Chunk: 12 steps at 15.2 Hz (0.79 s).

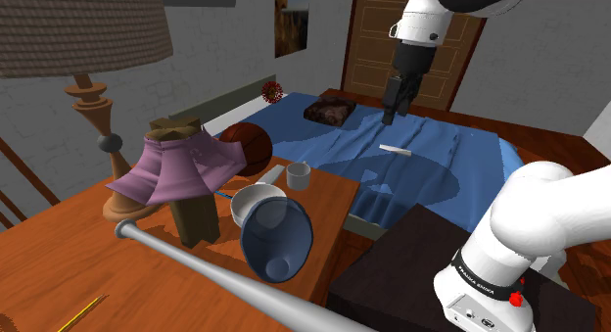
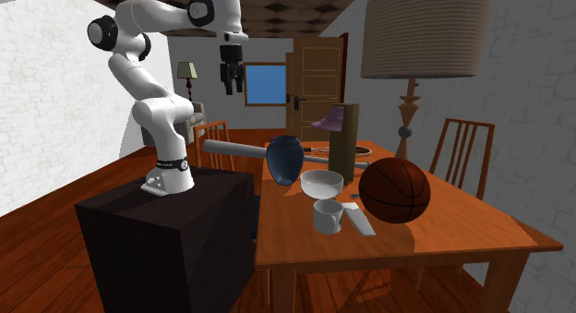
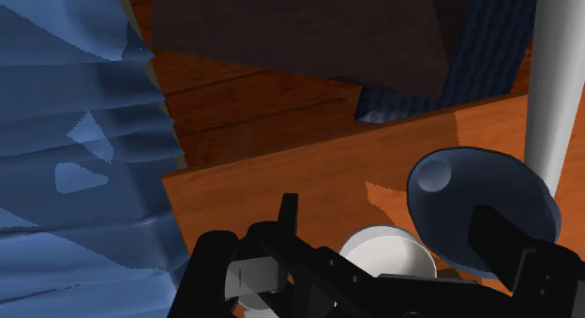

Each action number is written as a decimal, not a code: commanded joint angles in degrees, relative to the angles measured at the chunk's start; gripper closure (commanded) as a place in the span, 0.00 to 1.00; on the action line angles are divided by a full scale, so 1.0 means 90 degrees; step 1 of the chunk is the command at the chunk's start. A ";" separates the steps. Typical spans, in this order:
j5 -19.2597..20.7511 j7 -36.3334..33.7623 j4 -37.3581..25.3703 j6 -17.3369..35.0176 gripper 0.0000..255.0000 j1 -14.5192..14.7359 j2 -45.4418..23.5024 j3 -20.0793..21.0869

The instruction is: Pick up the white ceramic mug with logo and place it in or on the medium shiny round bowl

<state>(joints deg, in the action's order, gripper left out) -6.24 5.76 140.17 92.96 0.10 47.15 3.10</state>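
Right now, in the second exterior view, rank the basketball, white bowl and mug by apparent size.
1. basketball, clearly largest.
2. white bowl, wider than the mug.
3. mug, though it sits nearer the camera, so the gap between these two is unsure.

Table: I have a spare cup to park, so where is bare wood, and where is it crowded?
Bare wood lies on the table past the basketball, at the second exterior view's right, and between the bat and the lamp. Crowded: the mug, white bowl and blue bowl cluster by the stand-side edge.
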 commanded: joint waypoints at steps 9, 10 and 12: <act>0.0096 0.0108 0.0193 0.1759 0.00 -0.0041 -0.1580 0.0168; 0.0115 0.0114 0.0175 0.1967 0.00 -0.0050 -0.1807 0.0189; 0.0160 0.0119 0.0110 0.2369 0.00 -0.0068 -0.2277 0.0228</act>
<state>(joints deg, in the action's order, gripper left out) -5.03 6.73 141.24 112.44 -0.41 28.50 5.03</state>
